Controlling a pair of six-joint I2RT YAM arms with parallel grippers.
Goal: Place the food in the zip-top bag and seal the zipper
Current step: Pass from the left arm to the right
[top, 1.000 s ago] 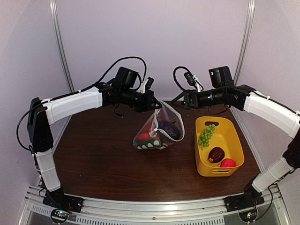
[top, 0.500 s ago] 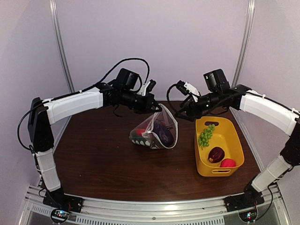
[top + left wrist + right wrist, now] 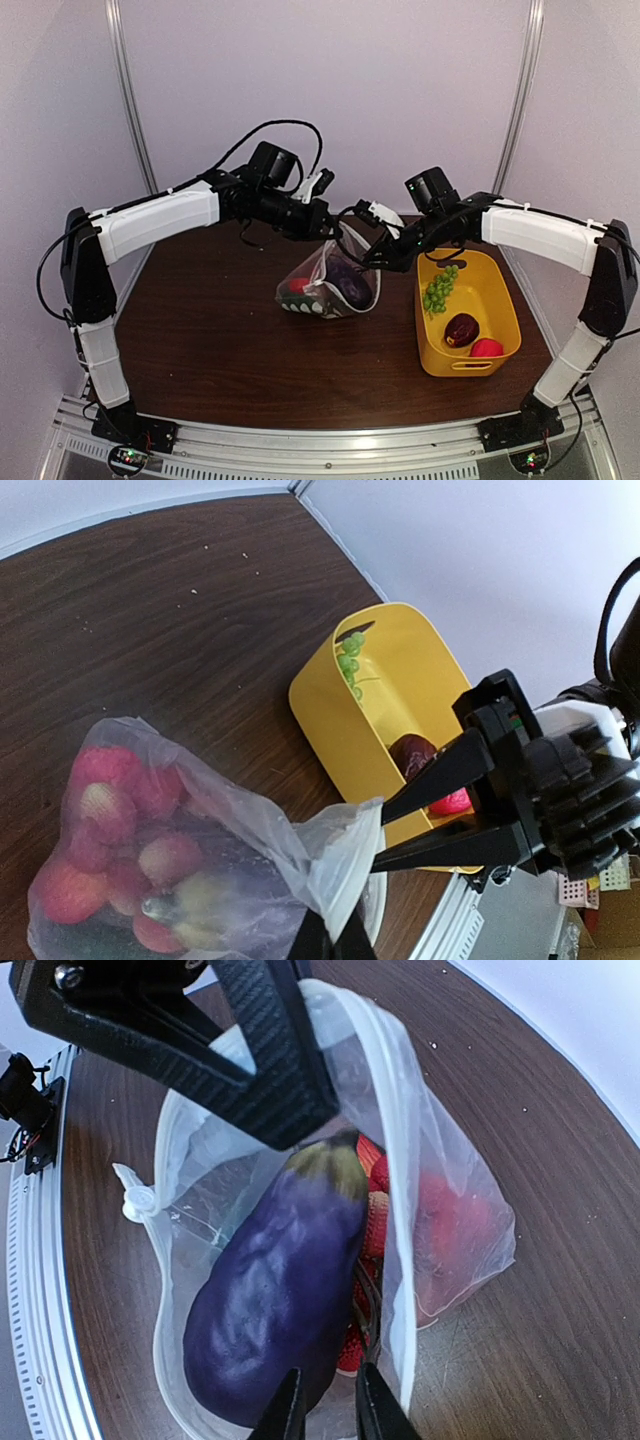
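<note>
Zip-top bag (image 3: 330,285) rests on table (image 3: 200,330), limp and slippery: grip the zipper (image 3: 392,1140) rim. My left end effector (image 3: 328,942) clamps that rim; right end effector (image 3: 328,1405) nearly closed there, hold unconfirmed

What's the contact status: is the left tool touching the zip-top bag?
Touching. The right wrist view shows the left tool shut on the zip-top bag at its mouth edge, with the clear film running in between its black fingers.
</note>
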